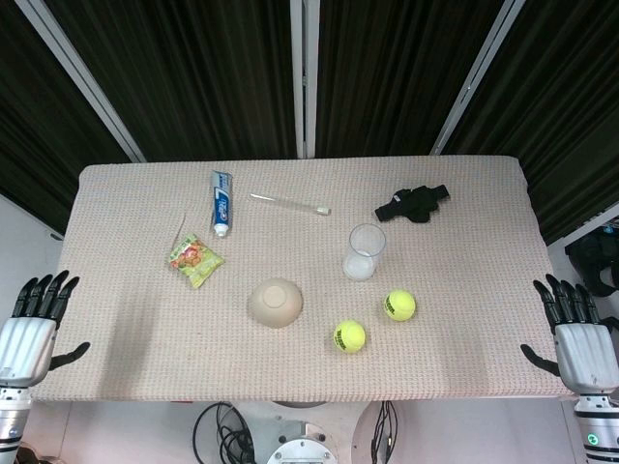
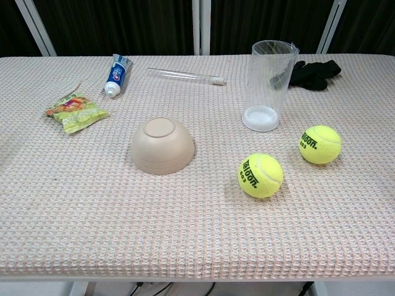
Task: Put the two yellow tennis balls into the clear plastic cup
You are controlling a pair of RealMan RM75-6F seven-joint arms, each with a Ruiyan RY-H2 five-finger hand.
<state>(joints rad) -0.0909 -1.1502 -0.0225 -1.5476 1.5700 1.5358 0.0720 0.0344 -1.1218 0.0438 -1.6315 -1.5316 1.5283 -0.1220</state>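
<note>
Two tennis balls [image 2: 260, 175] [image 2: 320, 143] are left lower right of the upright cup [image 2: 268, 83], both hands [image 1: 34, 324] [image 1: 578, 333] empty, fingers spread, at the frame's lower corners.

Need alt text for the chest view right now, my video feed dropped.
Two yellow tennis balls lie on the table beside an upright, empty clear plastic cup. To the left sit an upside-down beige bowl, a snack packet, a toothpaste tube and a clear tube; a black item lies behind the cup.
</note>
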